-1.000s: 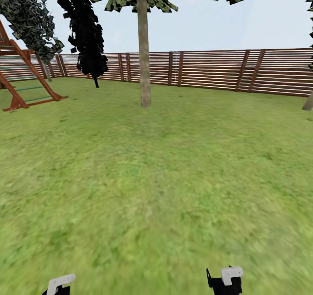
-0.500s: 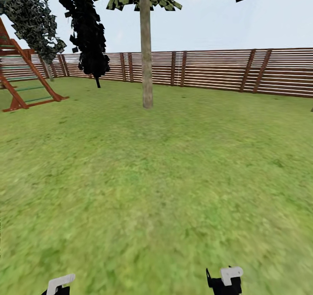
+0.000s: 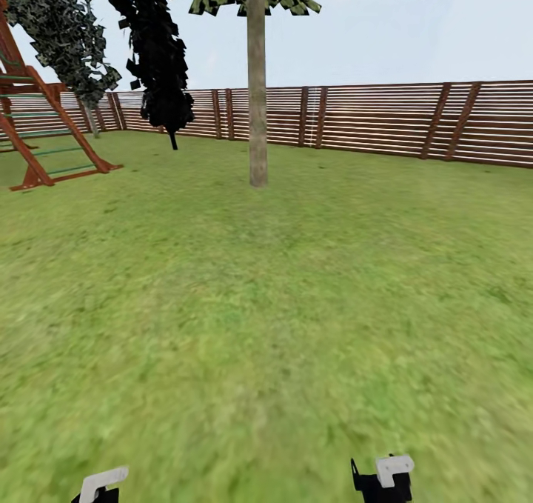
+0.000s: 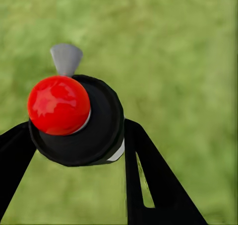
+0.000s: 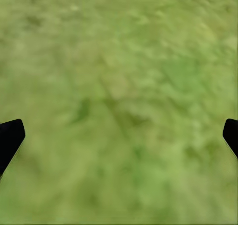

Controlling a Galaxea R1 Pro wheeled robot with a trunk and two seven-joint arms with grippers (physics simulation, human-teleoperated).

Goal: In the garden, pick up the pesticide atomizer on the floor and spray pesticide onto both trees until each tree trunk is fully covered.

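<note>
No writing, label, brand, number or sign can be read anywhere in these pictures; the wooden fence point(image 3: 385, 121) at the far side bears only plain slats; the atomizer point(image 4: 74, 120) carries no lettering on its red cap or black body.

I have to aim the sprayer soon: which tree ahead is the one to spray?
Follow the brown slat fence to mid-lawn. In front of it stands the tree, trunk thick, straight, pale grey-brown and bare. The black conifer to its left has dark foliage and a thin stem.
</note>
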